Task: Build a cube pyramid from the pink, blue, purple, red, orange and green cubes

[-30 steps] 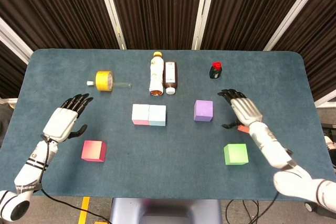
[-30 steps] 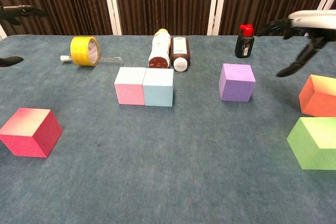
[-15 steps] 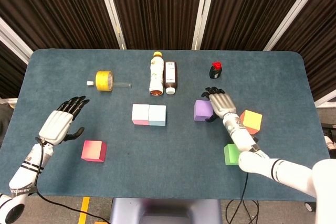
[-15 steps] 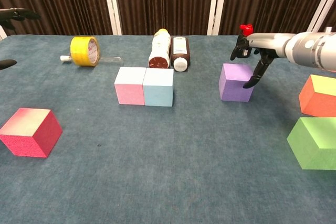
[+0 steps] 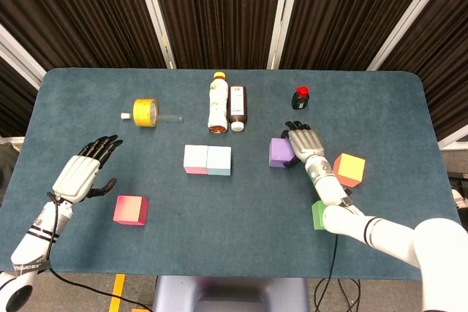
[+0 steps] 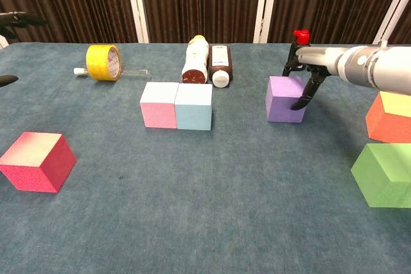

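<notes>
- Right hand [image 5: 306, 144] lying against the far-right side of the purple cube [image 5: 280, 152], fingers draped over its top edge and down its right face in the chest view [image 6: 305, 88]; contact plain, but a closed grasp not visible — looks more like a push toward the others than a lift.
- Purple cube resting on the table [image 5: 241, 210], well right of the pink cube [image 5: 195, 159] and blue cube [image 5: 219, 160]; likely meant to slide left and extend that row into a pyramid base.
- Pink and blue touching side by side near the table's middle, apparently the start of the bottom layer.
- Orange cube [image 5: 349, 169] just right of the right forearm, green cube [image 5: 319, 214] partly hidden under the arm nearer the front edge; both parked within easy reach of that hand, probably for later layers.
- Left hand [image 5: 80, 175] hovering open above the table, fingers spread, holding nothing, just behind the red cube [image 5: 130, 210]; seemingly waiting its turn on that cube.
- Along the far side, out of the building area: yellow tape roll [image 5: 145, 112], two bottles lying down [image 5: 226, 104], and a small black bottle with a red cap [image 5: 300, 97].
</notes>
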